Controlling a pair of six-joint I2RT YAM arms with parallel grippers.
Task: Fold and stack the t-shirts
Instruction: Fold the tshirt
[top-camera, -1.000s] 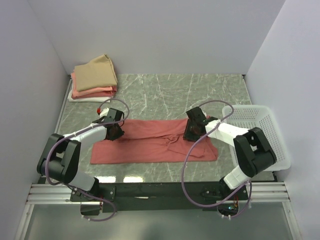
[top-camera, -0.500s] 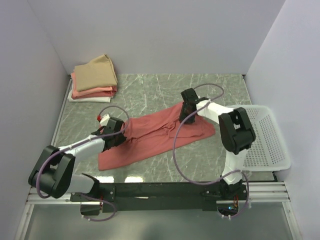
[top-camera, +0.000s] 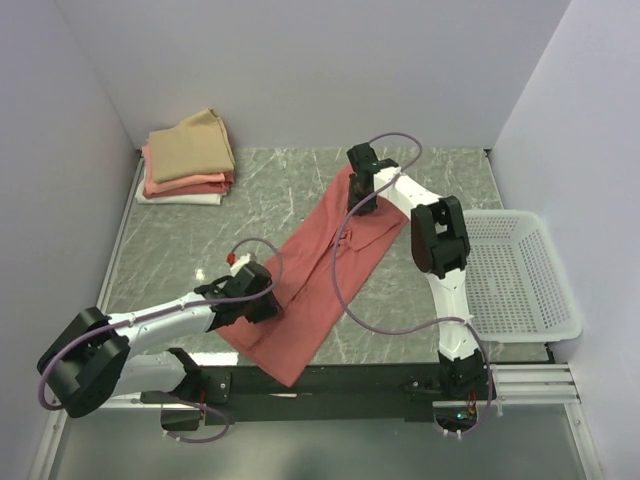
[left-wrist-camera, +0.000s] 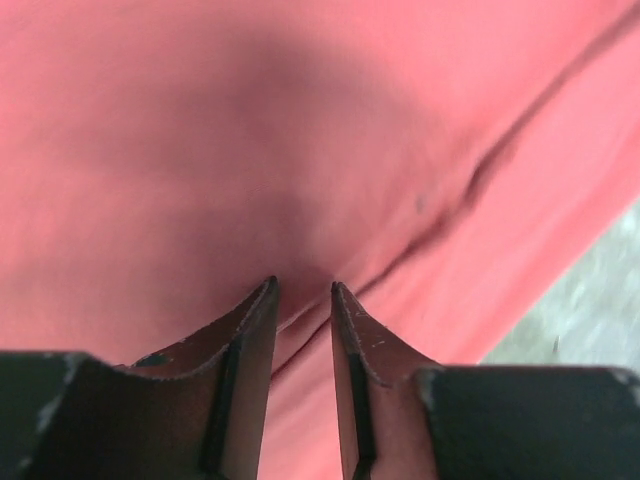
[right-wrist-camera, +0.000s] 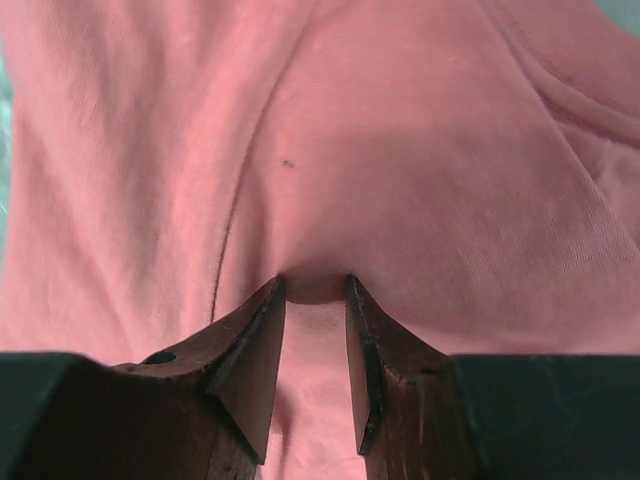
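Red shirt (top-camera: 305, 300) lies pulled out in one long slanted band across the marbled table (top-camera: 190, 250), running from the front edge, left of centre, up toward the far middle. Its near corner reaches the table's front edge.

Left gripper (top-camera: 262, 305) sits low on the near stretch of the cloth. On the left wrist view its fingers (left-wrist-camera: 250, 340) stand close together with red fabric lying beneath the parted tips, and creases fan out from there. That is a part-open gripper resting on the red shirt. A sliver of grey table shows at the right of that view.

Over to the right gripper (top-camera: 358, 200), reaching far out on a long arm to the other end of the band. The right wrist view tells the same story: its fingers (right-wrist-camera: 250, 350) are narrowly parted, with the fabric lying beneath the tips and a seam line curving away to the left. It too is resting part-open on the red shirt.

Back in the far left corner sits the stack (top-camera: 188, 165) of folded shirts, well apart from the action, with tan on top, salmon-pink beneath and white at the bottom. A white basket (top-camera: 520, 290) stands at the table's right side, beside the right arm and not touching the cloth.
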